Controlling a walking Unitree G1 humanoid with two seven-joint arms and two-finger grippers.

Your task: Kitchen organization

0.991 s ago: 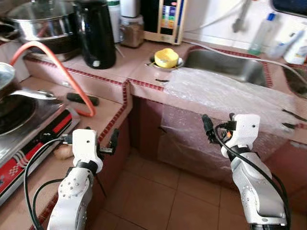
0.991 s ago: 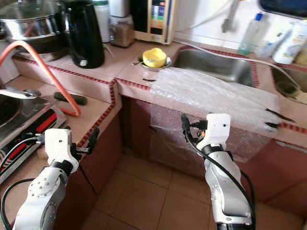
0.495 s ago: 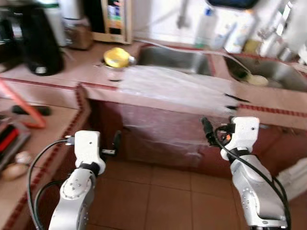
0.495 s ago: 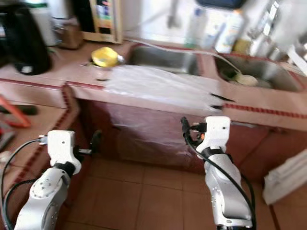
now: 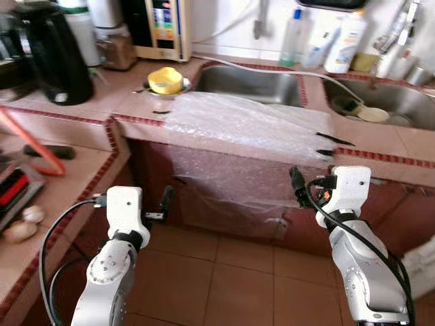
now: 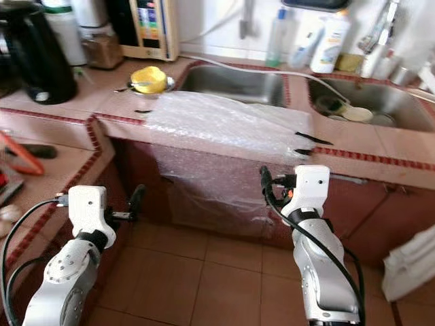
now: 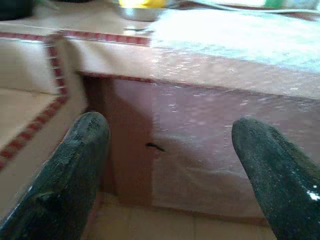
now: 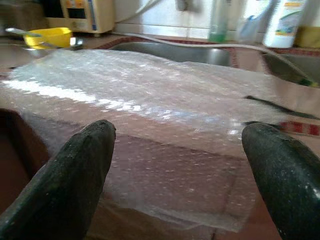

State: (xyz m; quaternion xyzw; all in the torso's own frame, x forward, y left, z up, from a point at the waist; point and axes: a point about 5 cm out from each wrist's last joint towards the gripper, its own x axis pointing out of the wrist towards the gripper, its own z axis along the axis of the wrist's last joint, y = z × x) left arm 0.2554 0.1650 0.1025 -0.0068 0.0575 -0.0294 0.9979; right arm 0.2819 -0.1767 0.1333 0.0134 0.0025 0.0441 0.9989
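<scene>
The surface [image 5: 136, 102] was pinkish tile edged with a red-and-white speckled strip, and a clear bubble-wrap sheet [image 5: 245, 125] lay milky over it. A yellow bowl [image 5: 165, 80] stood beside a black kettle [image 5: 53, 58]; the floor [image 5: 231, 285] was terracotta tile.

Bright, even daylight-type light from above/back; wall tiles and bottles [image 5: 338, 42] near top edge blow out a bit. Plastic sheet [image 5: 245, 122] over the counter edge catches white glare, strongest in right wrist view [image 8: 125, 85]. Space under the counter [image 5: 224, 190] sits in shade; floor tiles [image 5: 224, 272] dimmer. Head views fairly sharp, slight softness and wide-angle bend at edges. Wrist views soft overall; black fingers [image 7: 75, 175] up close are out of focus w/ small specular spots [image 8: 280, 170].
</scene>
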